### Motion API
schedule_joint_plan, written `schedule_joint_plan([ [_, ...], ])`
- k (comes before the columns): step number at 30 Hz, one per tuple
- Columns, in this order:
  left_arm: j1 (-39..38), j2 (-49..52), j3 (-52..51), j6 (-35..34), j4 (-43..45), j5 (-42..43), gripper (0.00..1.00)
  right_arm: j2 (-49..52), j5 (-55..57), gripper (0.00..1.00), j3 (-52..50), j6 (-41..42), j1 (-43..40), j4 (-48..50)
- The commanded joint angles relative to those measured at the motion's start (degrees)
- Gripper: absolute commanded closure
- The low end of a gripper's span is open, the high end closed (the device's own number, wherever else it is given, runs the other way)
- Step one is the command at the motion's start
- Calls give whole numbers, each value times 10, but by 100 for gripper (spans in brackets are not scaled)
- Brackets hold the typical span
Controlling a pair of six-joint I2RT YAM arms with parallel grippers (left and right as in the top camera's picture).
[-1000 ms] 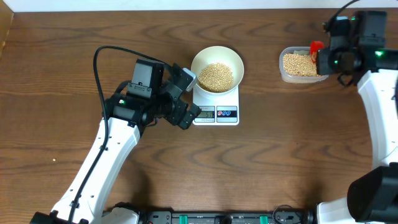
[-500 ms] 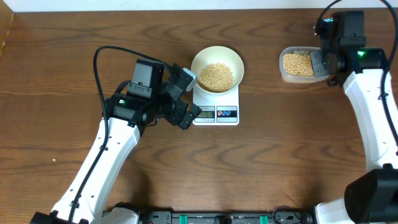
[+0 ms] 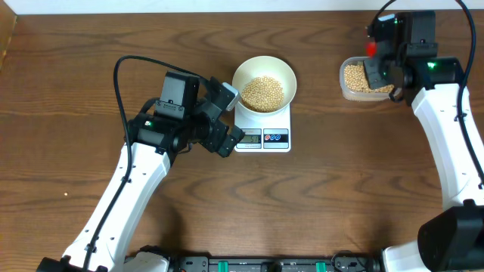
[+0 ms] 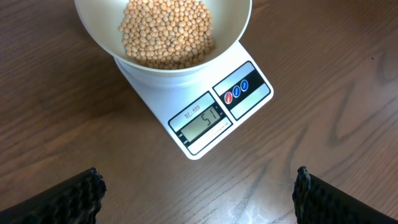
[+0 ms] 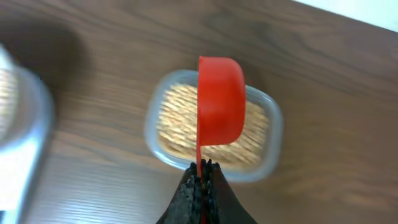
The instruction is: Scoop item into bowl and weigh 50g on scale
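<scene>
Pinching a red scoop (image 5: 221, 102), right fingers (image 5: 185, 202) close tight; left fingers (image 4: 71, 199) spread wide.

Round cream bowl (image 3: 240, 74) sits upright on the back part of the small white scale (image 3: 253, 119). Heap of little tan beans (image 3: 262, 92) inside, approx. half full. Scale lies flat; screen (image 4: 202, 122) at front says 51, w/ 3 round buttons (image 4: 236, 91) next to it.

Dark brown wood-grain table (image 3: 340, 196)
</scene>
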Motion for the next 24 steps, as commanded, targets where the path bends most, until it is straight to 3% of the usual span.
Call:
schedule_joint_plan([
  [1,0,0,1,-3,-2,1,1,0,-156,99,42,34,3,18],
  [6,0,0,1,-3,-2,1,1,1,-266,99,54,59,26,83],
  [12,0,0,1,-3,-2,1,1,18,-267,99,54,54,88,108],
  [24,0,0,1,-3,-2,1,1,54,-249,99,53,-26,147,53],
])
